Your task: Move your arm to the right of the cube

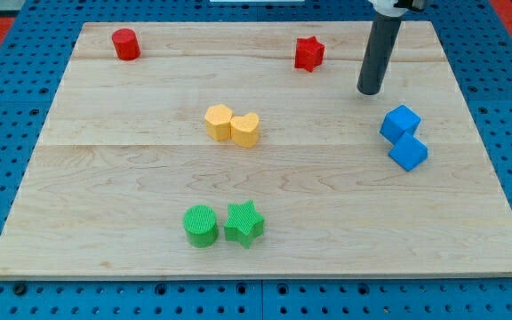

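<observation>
Fingers: none on this rig, so no open/closed state to tell; the arm ends in a dark rod and my tip sits on the wooden bench, free of every block. Bench is a large pale board on a blue pegboard. The rod comes in from the view's top right, tip up and to the left of the blue pair, near but apart. It is on the wrong side for the task; likely route is over the top of the pair and down their right side, since a straight path would shove them. Blue cube is near the view's right edge, mid height, turned corner-on, with flat square faces in saturated blue. It touches a second blue block just above it, shape unclear. Bare board lies right of the cube, room for the tip. Others are well apart: yellow heart touching a yellow block at centre, green star beside green cylinder at the bottom, red star and red cylinder along the top.
</observation>
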You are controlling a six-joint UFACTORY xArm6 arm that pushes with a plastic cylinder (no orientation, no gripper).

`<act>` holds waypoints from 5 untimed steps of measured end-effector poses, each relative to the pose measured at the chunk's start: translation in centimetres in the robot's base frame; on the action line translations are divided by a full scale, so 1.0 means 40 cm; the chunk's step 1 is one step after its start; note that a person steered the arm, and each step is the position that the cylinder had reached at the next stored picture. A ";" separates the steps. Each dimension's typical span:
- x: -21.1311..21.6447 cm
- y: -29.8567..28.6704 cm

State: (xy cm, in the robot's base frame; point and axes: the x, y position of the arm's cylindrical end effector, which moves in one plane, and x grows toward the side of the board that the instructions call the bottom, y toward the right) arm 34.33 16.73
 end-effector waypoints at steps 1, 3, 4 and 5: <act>0.026 0.110; 0.103 0.265; 0.151 0.280; 0.204 0.279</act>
State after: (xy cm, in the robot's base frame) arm 42.47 27.90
